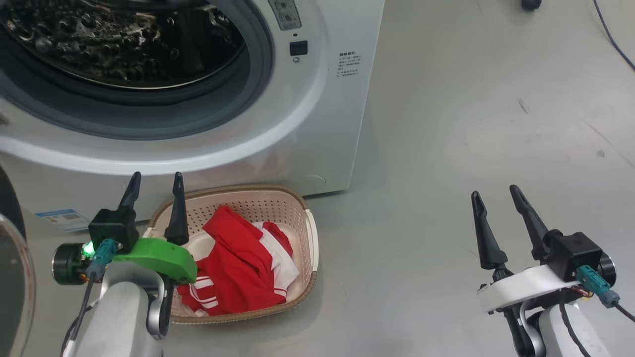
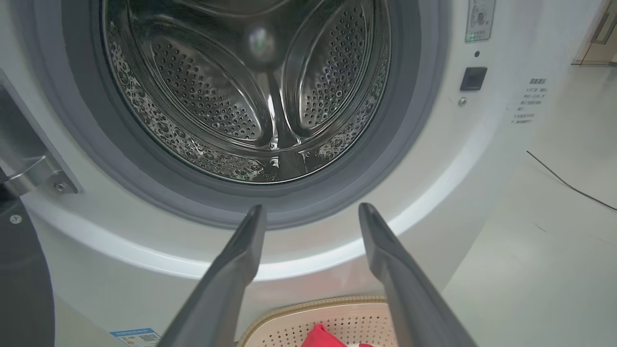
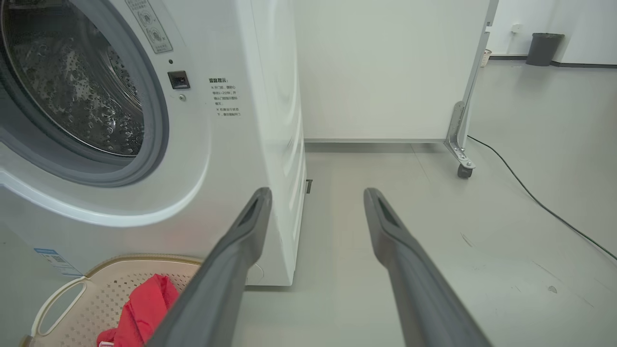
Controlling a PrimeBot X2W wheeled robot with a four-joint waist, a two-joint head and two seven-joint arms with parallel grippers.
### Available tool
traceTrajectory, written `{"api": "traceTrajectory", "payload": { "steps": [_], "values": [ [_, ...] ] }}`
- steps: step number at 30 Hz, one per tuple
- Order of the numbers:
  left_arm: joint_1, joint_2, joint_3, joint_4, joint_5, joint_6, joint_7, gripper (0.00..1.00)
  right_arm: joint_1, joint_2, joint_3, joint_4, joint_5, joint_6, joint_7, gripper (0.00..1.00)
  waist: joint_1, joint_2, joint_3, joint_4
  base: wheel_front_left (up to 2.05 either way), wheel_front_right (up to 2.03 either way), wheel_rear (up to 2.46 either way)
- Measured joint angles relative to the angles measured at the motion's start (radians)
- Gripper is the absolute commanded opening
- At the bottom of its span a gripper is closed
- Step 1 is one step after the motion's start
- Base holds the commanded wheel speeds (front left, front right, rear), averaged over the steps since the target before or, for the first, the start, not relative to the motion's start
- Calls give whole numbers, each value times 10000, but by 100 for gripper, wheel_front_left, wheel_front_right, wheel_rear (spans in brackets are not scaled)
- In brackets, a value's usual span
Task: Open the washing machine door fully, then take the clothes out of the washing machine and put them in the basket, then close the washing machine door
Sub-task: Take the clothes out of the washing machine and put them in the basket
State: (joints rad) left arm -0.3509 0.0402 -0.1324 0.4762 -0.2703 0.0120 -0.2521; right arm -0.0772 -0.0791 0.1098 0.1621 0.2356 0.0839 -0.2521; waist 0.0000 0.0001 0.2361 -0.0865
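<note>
Left end effector [image 1: 157, 176]: fingers wide apart, nothing between them. It hovers over the left rim of the basket [image 1: 311, 233] and points at the washer front.

Right end effector [image 1: 494, 192]: equally wide and empty, above bare floor, well apart from everything.

The basket sits on the floor against the washing machine [image 1: 317, 124], with the clothes [image 1: 238, 267] heaped inside.

The drum [image 2: 250, 96] looks empty, so you're likely at the last step.

The washing machine door [image 1: 12, 267] stands open at your left. You'd need to swing the left arm behind it and push it shut.
</note>
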Motion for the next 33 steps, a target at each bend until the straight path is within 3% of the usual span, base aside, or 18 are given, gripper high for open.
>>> {"api": "traceTrajectory", "payload": {
  "steps": [18,33],
  "values": [
    [2251,-6,-435,-1628,173,17,2,100,1040,33,190,13,-82,-251,0,100,0,0,-1643,722,0,0,0],
    [3078,10,-625,-2301,320,268,2,100,1484,71,213,-242,-98,-441,59,100,0,0,-2177,871,0,0,0]
  ]
}}
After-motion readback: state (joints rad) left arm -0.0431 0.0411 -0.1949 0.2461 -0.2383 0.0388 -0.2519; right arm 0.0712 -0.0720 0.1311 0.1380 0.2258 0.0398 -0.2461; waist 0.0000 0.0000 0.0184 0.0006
